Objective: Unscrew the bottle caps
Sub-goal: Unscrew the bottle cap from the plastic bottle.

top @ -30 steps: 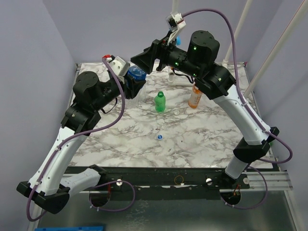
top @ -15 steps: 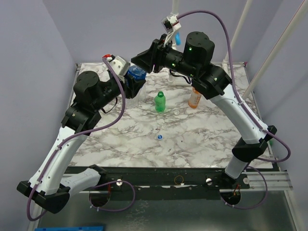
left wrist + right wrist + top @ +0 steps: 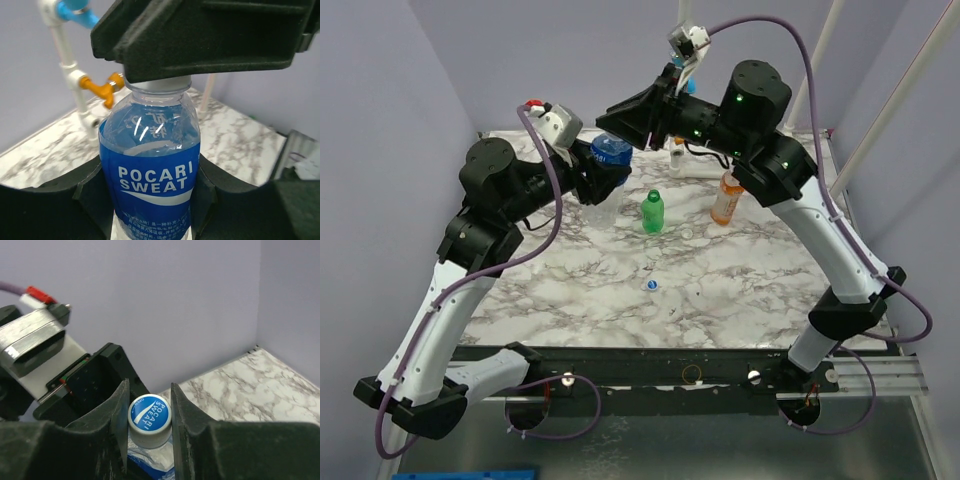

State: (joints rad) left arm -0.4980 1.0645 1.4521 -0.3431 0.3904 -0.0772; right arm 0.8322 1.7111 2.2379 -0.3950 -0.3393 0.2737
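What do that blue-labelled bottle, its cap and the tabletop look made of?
The bottle: thin clear plastic, glossy, showing glints and creases. Its cap: opaque whitish plastic, matte sides, printed blue top. The tabletop: marble-patterned, grey-veined white; stone or laminate, cannot tell.

POCARI SWEAT in big white capitals on the blue label (image 3: 150,181) of the bottle (image 3: 150,125), clear as day from the left wrist view. Same two words again, white on blue, across the round top of the cap (image 3: 149,415) in the right wrist view. Finer print in rows under the brand on the label, way too small to read. Faint characters through the clear upper part of the bottle too, not legible either.
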